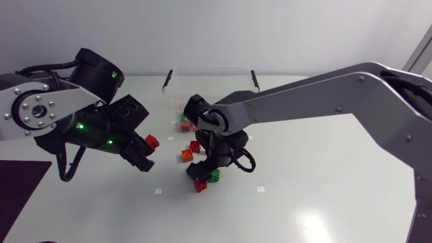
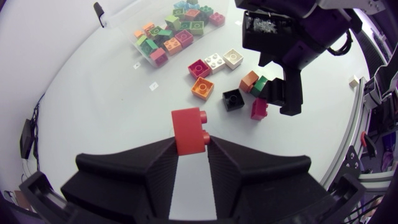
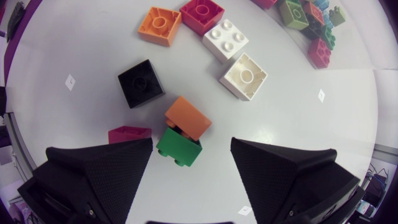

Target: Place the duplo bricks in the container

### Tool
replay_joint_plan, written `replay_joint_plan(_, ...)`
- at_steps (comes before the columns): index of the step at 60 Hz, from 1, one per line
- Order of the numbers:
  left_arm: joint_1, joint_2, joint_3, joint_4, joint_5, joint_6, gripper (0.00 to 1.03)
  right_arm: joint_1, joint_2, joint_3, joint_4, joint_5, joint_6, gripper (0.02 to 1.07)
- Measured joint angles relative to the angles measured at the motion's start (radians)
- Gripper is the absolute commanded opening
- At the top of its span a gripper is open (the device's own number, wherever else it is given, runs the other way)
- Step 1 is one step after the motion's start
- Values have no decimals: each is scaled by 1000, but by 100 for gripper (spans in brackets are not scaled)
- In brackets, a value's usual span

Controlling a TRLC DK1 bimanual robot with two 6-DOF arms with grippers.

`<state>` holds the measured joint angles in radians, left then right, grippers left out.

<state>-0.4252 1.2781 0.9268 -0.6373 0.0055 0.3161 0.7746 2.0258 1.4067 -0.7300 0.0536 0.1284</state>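
My left gripper (image 2: pixel 191 152) is shut on a red brick (image 2: pixel 189 130), held above the table to the left of the loose pile; in the head view this red brick (image 1: pixel 152 141) shows at the left gripper (image 1: pixel 150 144). My right gripper (image 3: pixel 191 171) stands open low over the pile, with a green brick (image 3: pixel 179 147) and an orange brick (image 3: pixel 188 118) leaning on it between and just ahead of its fingers, untouched. The clear container (image 2: pixel 124 28) at the far side holds several coloured bricks (image 2: pixel 177 28).
Loose bricks lie near the right gripper (image 1: pixel 206 177): black (image 3: pixel 142 83), magenta (image 3: pixel 129 134), cream (image 3: pixel 244 76), white (image 3: pixel 225 40), orange (image 3: pixel 160 25) and dark pink (image 3: pixel 202 14). The container's rim (image 1: pixel 209 69) lies behind the pile.
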Motion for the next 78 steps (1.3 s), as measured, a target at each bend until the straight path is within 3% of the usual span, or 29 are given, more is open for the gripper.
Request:
replay_joint_plan(12, 19, -5, 35, -18, 0, 18, 24, 0, 13, 0, -5, -4, 0, 75)
replay_joint_plan(21, 23, -13, 58, -19, 0, 25, 24, -20, 13, 0, -5, -4, 3, 74)
replay_joint_plan(24, 23, -14, 60, -19, 0, 25, 24, -34, 16, 2, -6, -4, 3, 69)
replay_joint_plan(51, 39, -24, 84, -21, 0, 48, 24, -75, 37, 11, 0, -26, 3, 68)
replay_joint_plan(66, 39, -36, 182, -19, 0, 48, 24, -77, 71, 32, 0, -23, 11, 43)
replay_joint_plan(78, 39, -32, 212, -19, 0, 48, 24, -106, 72, 32, 1, -22, 11, 41)
